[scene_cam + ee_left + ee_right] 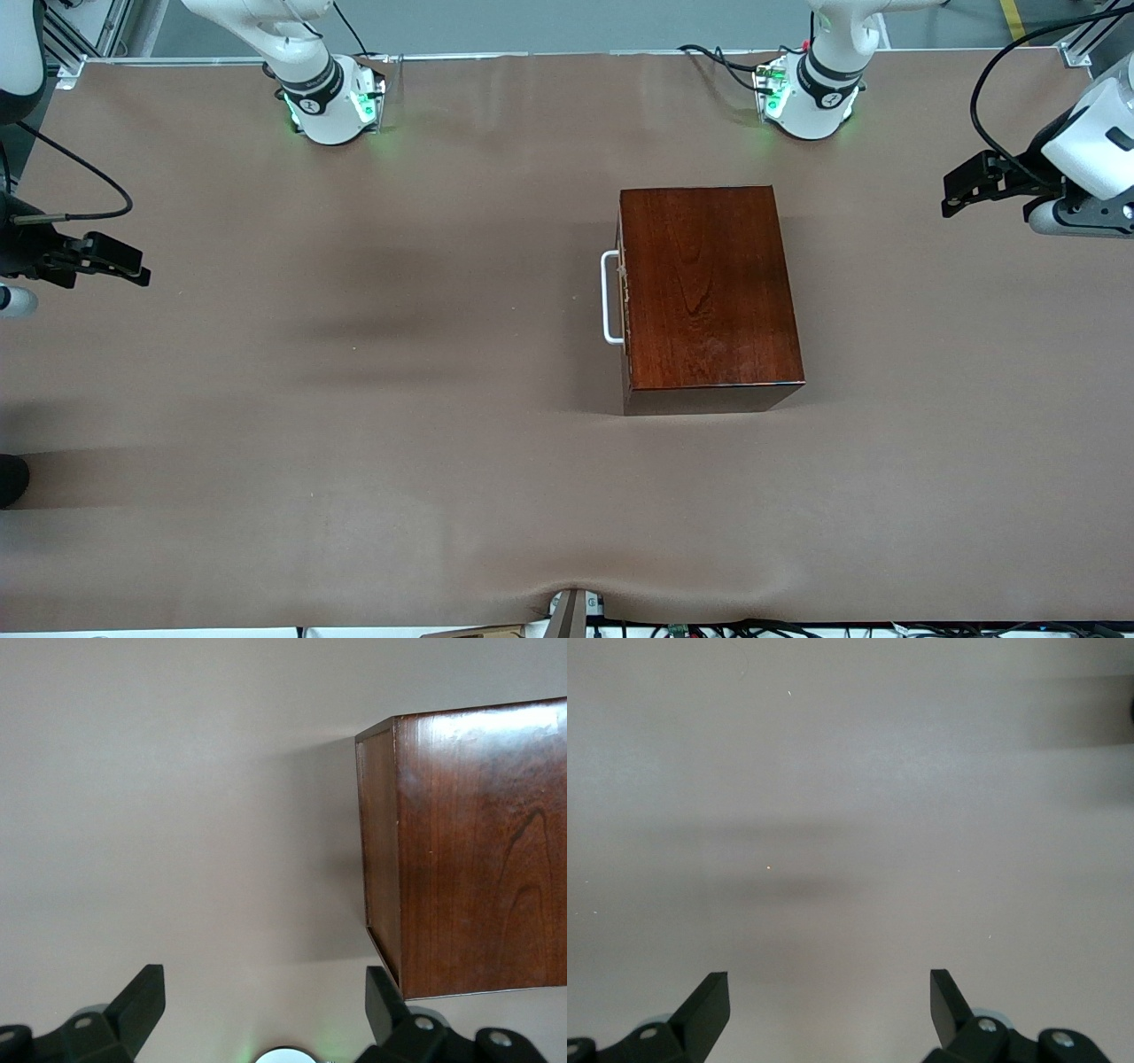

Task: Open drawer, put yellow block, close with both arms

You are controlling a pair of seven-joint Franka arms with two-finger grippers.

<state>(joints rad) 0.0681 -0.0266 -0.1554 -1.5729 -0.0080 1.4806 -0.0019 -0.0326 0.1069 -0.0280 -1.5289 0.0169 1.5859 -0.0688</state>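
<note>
The glossy dark mahogany box (709, 288) stands mid-table, toward the left arm's end. Its drawer is pushed in, and the white U-shaped handle (609, 297) faces the right arm's end. No yellow block shows in any view. My left gripper (950, 190) is open and empty, raised over the table edge at the left arm's end. Its wrist view (266, 992) shows a corner of the box (478, 850) to one side. My right gripper (142, 266) is open and empty over the right arm's end of the table. Its wrist view (830, 992) shows only bare cloth.
A brown cloth (354, 399) covers the table. The two green-lit arm bases (332, 102) (806, 97) stand along the edge farthest from the front camera. A dark object (11, 478) sits at the table edge at the right arm's end.
</note>
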